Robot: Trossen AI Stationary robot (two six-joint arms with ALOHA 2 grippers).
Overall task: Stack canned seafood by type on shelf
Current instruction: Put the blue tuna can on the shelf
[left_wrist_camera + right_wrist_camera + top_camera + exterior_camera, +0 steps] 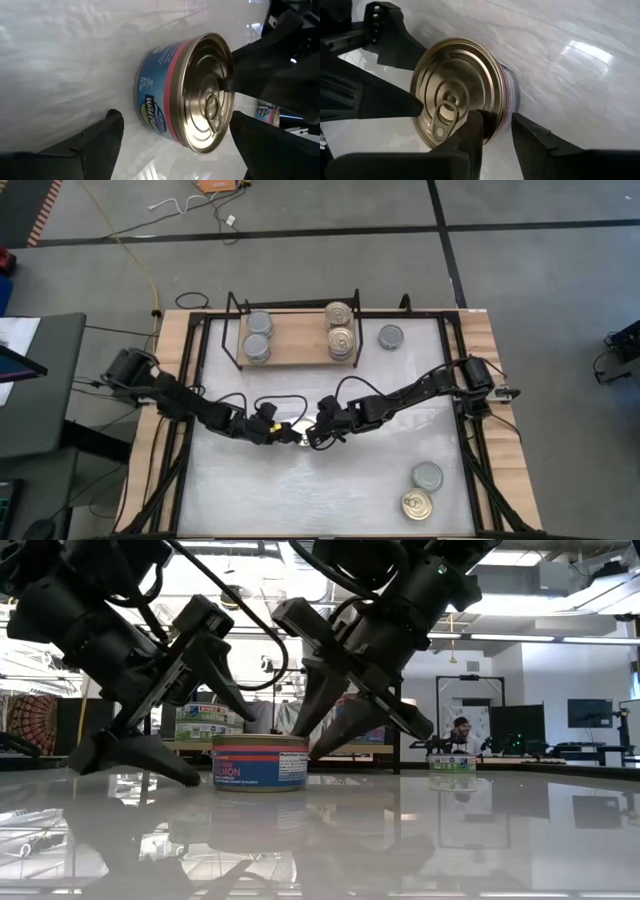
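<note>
Gold lid and ring pull mark the can (299,431) that both arms have met over, near the middle of the white tabletop (330,490); from above it is mostly hidden under the two wrists, with the left gripper (281,432) on one side and the right gripper (316,434) on the other. Up at the far edge the shelf (295,348) already carries two grey-topped tins (258,337) at one end and two gold-topped tins (340,330) at the other, a loose grey tin (391,336) sits just beside it, and a grey and a gold tin (422,491) wait near the front right corner. At table level the can (260,762) stands upright, blue label with a red band, the left gripper (215,730) straddling it with fingers spread wide and not gripping, the right gripper (355,725) angled down at its other side. From the left wrist the can (187,100) shows its ribbed gold top clearly, the left fingers (97,145) standing clear of it. From the right wrist, one right finger (467,135) lies across the lid's edge near the ring pull and the other (540,140) outside the wall, so they bracket the can's rim, partly closed; I cannot tell that they pinch it yet. I would judge this the pick-up of a gold tin: next the right fingers must clamp the rim firmly, the left arm stay clear, then lift and carry it to the gold stack.
</note>
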